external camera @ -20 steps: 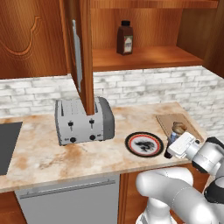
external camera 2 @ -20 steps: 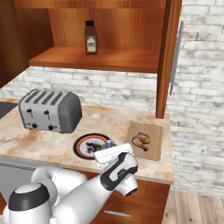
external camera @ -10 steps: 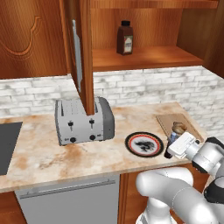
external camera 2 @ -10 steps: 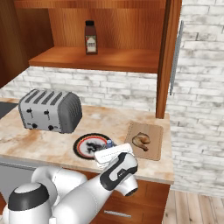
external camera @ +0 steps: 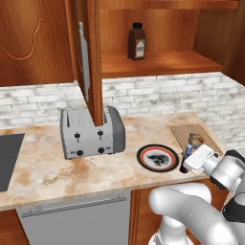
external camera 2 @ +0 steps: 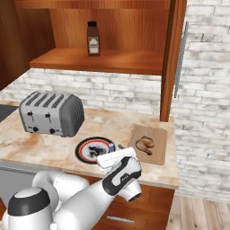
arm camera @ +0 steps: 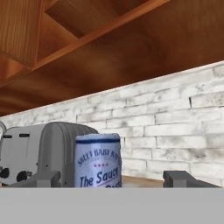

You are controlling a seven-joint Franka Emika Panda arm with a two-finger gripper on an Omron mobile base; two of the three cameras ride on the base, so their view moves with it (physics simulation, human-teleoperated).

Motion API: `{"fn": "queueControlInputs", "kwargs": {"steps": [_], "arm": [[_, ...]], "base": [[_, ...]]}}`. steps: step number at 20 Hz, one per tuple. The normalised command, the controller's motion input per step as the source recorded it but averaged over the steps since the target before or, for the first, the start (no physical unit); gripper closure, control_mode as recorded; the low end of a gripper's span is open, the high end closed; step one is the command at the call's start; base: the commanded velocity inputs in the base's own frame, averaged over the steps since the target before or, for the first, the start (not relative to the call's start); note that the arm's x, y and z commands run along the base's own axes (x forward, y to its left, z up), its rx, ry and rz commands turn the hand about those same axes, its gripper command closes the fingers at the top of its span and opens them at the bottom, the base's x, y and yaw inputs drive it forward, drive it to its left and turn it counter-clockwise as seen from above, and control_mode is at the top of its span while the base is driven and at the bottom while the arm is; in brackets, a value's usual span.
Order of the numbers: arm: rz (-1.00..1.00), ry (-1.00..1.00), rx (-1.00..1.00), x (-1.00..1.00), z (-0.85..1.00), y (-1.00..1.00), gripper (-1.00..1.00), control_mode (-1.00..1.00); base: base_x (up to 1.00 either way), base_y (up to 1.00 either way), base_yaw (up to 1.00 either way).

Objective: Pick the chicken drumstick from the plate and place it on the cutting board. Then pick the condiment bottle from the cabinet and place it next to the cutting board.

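Observation:
The chicken drumstick lies on the cutting board at the right of the counter. The plate sits bare just left of the board. Between plate and board, near the counter's front edge, the condiment bottle stands upright, its blue neck and pale label showing. My gripper is level with the bottle. It is open, with a fingertip well clear of the bottle on either side.
A silver toaster stands left of the plate. In the open cabinet above is a taller brown bottle. The cabinet's plank door hangs out over the counter.
Arm and drumstick stay where they were; the gripper has opened and the condiment bottle has shifted slightly.

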Motion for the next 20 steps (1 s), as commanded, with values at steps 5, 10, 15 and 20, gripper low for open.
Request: {"fn": "queueControlInputs", "kwargs": {"steps": [5,10,15,20], "arm": [[0.00,0.00,0.00,-0.12,0.00,-0.02,-1.00,-1.00],[0.00,0.00,0.00,-0.26,0.00,-0.08,-1.00,-1.00],[0.00,-0.02,0.00,-0.20,0.07,-0.02,-1.00,-1.00],[0.00,-0.06,0.00,-0.10,0.37,0.00,-1.00,-1.00]], "base": [[0.00,0.00,0.00],[0.00,0.00,0.00],[0.00,0.00,0.00],[0.00,0.00,0.00]]}}
